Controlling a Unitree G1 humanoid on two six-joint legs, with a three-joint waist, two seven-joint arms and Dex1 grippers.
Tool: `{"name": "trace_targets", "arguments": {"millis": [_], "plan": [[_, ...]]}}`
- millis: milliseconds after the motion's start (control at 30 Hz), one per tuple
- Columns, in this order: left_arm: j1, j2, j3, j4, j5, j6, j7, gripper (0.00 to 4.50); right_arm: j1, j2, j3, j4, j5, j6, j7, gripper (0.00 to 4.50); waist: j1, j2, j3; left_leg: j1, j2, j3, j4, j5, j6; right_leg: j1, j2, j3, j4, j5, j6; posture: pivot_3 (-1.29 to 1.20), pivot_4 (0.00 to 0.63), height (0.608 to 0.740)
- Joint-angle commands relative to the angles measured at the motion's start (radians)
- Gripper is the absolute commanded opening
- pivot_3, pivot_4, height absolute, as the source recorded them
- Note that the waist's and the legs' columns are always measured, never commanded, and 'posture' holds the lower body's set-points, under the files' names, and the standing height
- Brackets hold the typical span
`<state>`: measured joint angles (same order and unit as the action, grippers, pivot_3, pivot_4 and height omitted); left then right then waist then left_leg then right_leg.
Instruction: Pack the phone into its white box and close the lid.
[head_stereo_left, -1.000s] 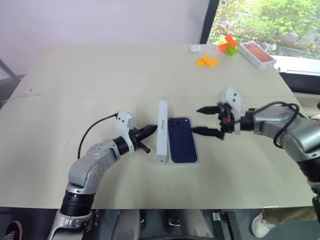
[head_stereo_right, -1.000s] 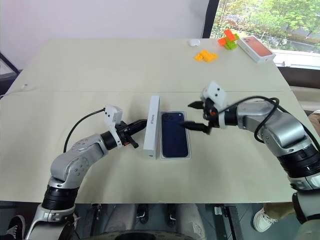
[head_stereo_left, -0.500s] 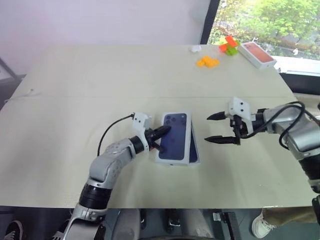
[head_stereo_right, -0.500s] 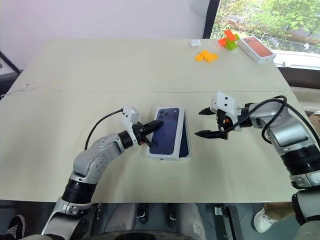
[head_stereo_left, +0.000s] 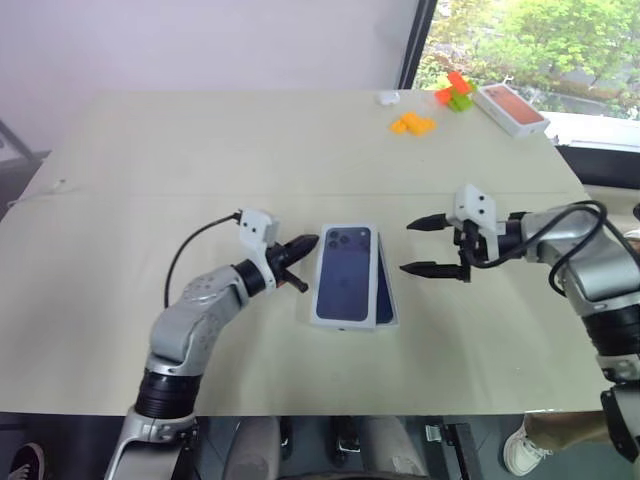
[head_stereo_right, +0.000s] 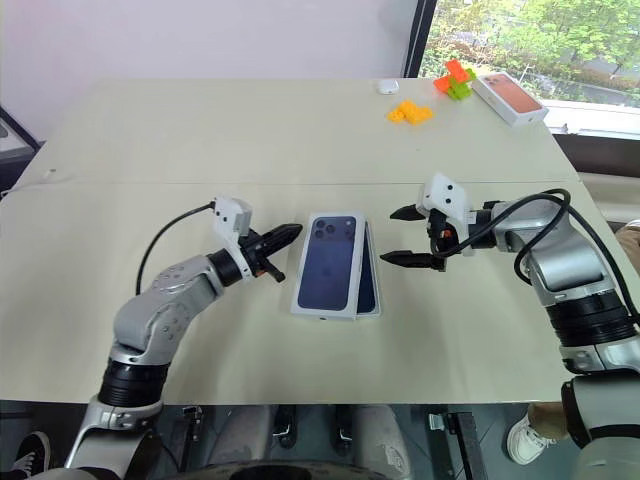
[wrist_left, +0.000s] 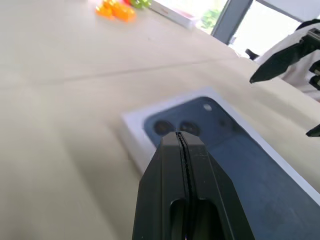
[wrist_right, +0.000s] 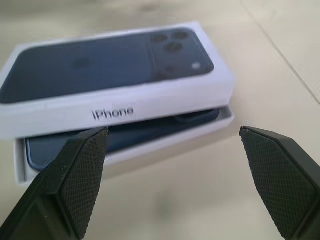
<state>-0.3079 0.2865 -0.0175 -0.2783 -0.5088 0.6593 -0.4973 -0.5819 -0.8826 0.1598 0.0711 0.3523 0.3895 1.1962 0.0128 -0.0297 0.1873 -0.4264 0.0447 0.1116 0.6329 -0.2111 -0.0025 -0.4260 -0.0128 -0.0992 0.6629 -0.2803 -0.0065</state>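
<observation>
The left gripper (head_stereo_left: 300, 243) hovers with its black fingers pressed together, just beside the white rectangular lid (head_stereo_left: 343, 289) printed with a dark blue phone picture; its side reads "iPhone". The lid sits askew over the shallow white cardboard box (wrist_right: 150, 145) on the beige table (head_stereo_left: 200, 150), the dark navy-blue phone (wrist_right: 120, 137) showing beneath. The right gripper (head_stereo_left: 425, 245) stands spread wide, holding nothing.

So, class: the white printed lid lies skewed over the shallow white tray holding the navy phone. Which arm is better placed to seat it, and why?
Probably the right. The right gripper stands open beside the white printed lid, on the side where the shallow white tray and navy phone still peek out. The left gripper is shut.
</observation>
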Motion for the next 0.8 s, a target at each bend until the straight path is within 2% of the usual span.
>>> {"name": "trace_targets", "arguments": {"millis": [33, 233, 400, 567, 800], "plan": [[0.024, 0.036, 0.041, -0.056, -0.032, 0.024, -0.01, 0.0, 0.009, 0.006, -0.034, -0.026, -0.002, 0.005, 0.001, 3.09, 0.0, 0.0, 0.0, 0.0, 0.0, 0.0, 0.0, 0.0, 0.0, 0.0, 0.0, 0.0, 0.0, 0.0, 0.0, 0.0, 0.15, 0.737], [0.094, 0.105, 0.026, -0.045, -0.003, 0.021, -0.04, 0.0, 0.07, 0.024, -0.013, -0.092, -0.044, -0.011, -0.024, 0.03, 0.0, 0.0, 0.0, 0.0, 0.0, 0.0, 0.0, 0.0, 0.0, 0.0, 0.0, 0.0, 0.0, 0.0, 0.0, 0.0, 0.15, 0.737], [0.132, 0.114, -0.036, -0.026, 0.046, -0.011, -0.056, 0.0, 0.103, 0.035, 0.011, -0.121, -0.104, -0.032, -0.047, 0.03, 0.001, 0.0, 0.0, 0.0, 0.0, 0.0, 0.0, 0.0, 0.0, 0.0, 0.0, 0.0, 0.0, 0.0, 0.0, 0.0, 0.15, 0.737], [0.101, 0.078, -0.093, 0.056, 0.085, -0.034, -0.066, 0.0, 0.113, 0.053, 0.036, -0.101, -0.174, -0.082, -0.075, 0.03, 0.002, 0.0, 0.0, 0.0, 0.0, 0.0, 0.001, 0.0, 0.0, 0.0, -0.001, 0.0, 0.0, 0.0, 0.0, 0.0, 0.15, 0.737], [0.058, 0.027, -0.137, 0.114, 0.11, -0.055, -0.081, 0.0, 0.095, 0.098, 0.023, -0.108, -0.18, -0.051, -0.103, 0.03, 0.001, 0.0, 0.0, 0.0, 0.0, 0.0, 0.001, 0.0, 0.0, 0.0, 0.0, 0.0, 0.001, 0.0, 0.0, 0.0, 0.15, 0.737]]}}
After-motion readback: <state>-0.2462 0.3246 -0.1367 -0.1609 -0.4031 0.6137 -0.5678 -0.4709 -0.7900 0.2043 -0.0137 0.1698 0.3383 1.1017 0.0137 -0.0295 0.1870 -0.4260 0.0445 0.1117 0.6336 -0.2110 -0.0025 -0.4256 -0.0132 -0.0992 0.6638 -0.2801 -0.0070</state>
